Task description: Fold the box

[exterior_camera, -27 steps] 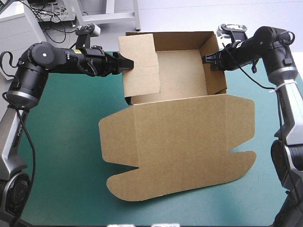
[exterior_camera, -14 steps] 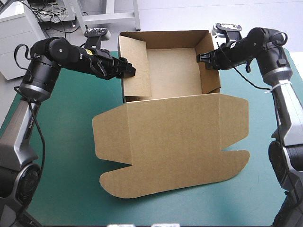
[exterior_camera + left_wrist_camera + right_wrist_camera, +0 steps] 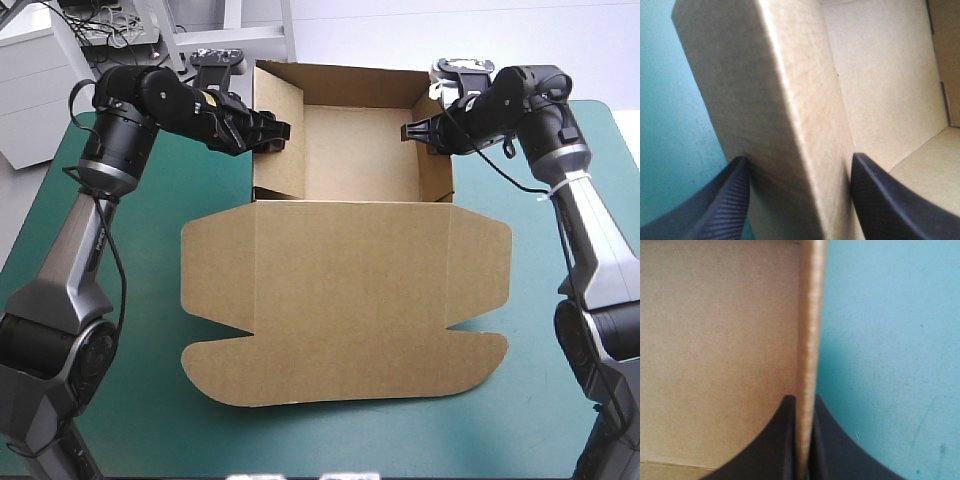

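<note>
on box (image 3: 350,300) — left gripper (image 3: 277,136), right gripper (image 3: 411,132) clamped

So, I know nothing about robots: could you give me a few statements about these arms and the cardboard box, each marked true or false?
1. The box has its lid lying flat on the teal-green cover. True.
2. The right gripper pinches the right wall between its fingers. True.
3. The left gripper hangs clear of the box. False: its fingers sit on either side of the left wall.
4. The box is one flat sheet. False: its walls stand raised, forming an open tray.
</note>
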